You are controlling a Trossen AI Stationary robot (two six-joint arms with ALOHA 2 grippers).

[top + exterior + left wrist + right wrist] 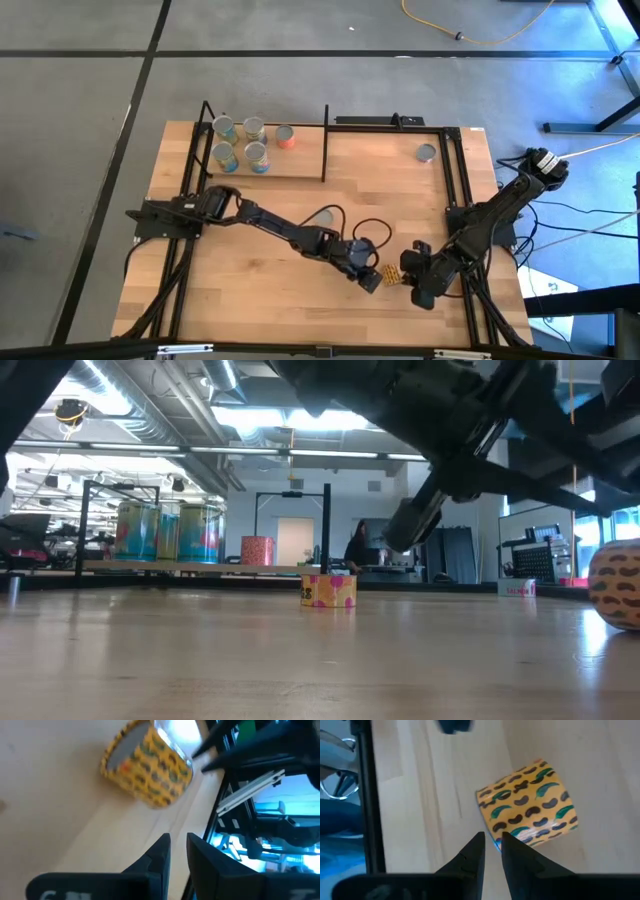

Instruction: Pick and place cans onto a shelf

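A yellow can with a dark and green pattern lies on its side on the table near the front right; the low view shows it at the right edge. My left gripper is just to its left, fingers close together with a narrow slit, clear of the can. My right gripper is just to its right, fingers likewise close together, tips at the can's end. The shelf at the far left carries several upright cans. My right gripper points steeply down, and its fingertips stand at the rim of the lying can's end. I cannot tell whether they touch it. My left gripper touches nothing.
A lone can stands upright at the far right of the table. Black frame rods run along the table's right side. The left arm's cable loops hang over the middle. Another can stands between the shelf and the grippers.
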